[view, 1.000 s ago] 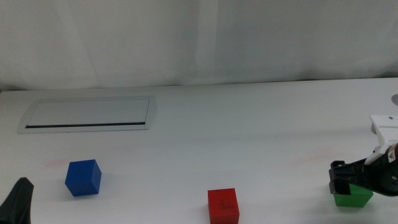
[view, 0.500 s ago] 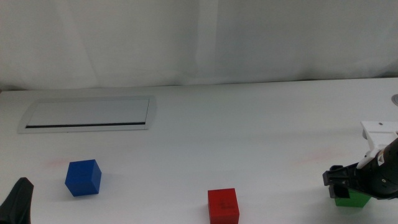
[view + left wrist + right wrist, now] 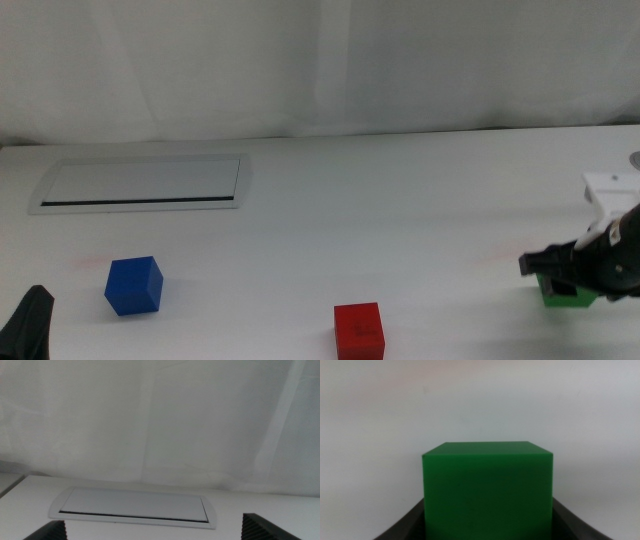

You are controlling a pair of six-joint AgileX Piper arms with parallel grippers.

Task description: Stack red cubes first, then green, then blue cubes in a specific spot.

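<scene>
A plain white tabletop runs back to a pale white draped backdrop with soft vertical folds, lit evenly and without hard shadows, and a flat rectangular silver-framed panel lies set into the tabletop near its far left side

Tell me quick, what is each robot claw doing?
Left gripper: open, holding nothing, waiting.
Right gripper: shut on the green cube.
</scene>
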